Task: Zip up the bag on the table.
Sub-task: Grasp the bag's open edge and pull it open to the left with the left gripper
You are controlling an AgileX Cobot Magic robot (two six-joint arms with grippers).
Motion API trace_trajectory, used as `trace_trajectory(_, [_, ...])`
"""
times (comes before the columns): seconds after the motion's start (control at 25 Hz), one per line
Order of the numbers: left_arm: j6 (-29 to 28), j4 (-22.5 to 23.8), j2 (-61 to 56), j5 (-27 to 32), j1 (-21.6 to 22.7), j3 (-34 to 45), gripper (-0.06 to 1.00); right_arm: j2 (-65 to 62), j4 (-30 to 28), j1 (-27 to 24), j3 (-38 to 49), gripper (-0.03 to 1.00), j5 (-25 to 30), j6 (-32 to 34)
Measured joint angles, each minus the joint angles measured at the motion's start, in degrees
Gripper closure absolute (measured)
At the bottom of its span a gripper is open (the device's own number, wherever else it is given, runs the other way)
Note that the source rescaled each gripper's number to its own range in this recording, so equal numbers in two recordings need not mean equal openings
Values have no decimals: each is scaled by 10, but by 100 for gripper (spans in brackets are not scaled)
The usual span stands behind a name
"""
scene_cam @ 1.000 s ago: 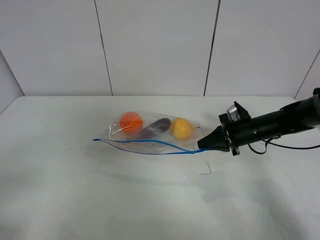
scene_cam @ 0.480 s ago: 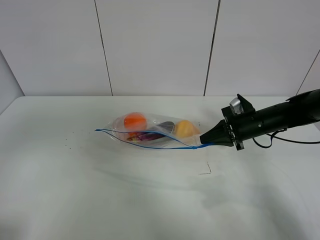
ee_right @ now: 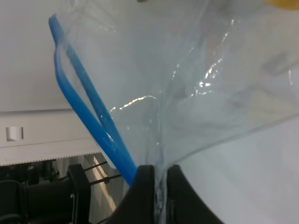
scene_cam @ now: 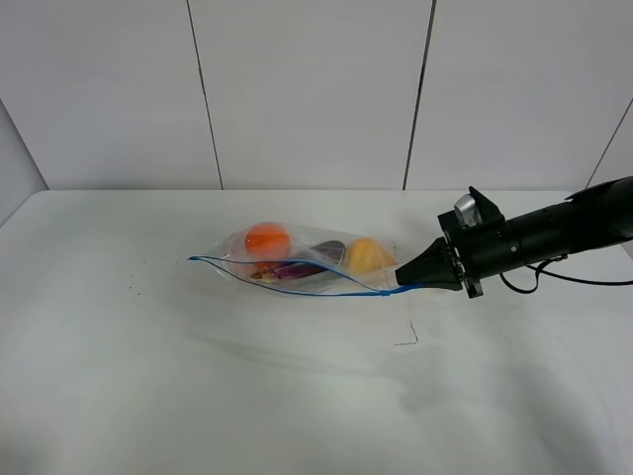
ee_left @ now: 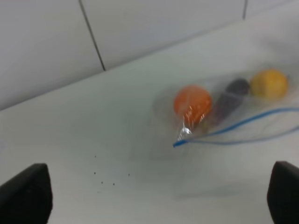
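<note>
two pincers: right pincer (scene_cam: 406, 279) clamped tight on bag (scene_cam: 297, 259) corner; left pincer (ee_left: 156, 196) spread wide, holding nothing.

Black right gripper (scene_cam: 404, 280) moved slightly right, dragging the clear rectangular plastic zip bag (scene_cam: 297, 259) with it. Blue zip strip (scene_cam: 326, 293) now straighter, its left end farther back. Purple produce piece (scene_cam: 289, 268) slid nearer.

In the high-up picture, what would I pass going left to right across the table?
Blue zip strip's loose end → orange fruit → yellow fruit → right gripper, pinching the bag at its corner.
</note>
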Motion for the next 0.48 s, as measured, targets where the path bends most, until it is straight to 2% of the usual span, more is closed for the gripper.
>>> trace_trajectory(0.24, [-13,142,64,-23,-116,0,-6,0,0,0,0,97,0,0])
trace_trajectory(0.36, [-65,242,102,-39,-199,0,-6,0,0,0,0,97,0,0])
trace_trajectory(0.48, [-140,375,150,-43,-304,-1,-6,0,1,0,0,97,0,1])
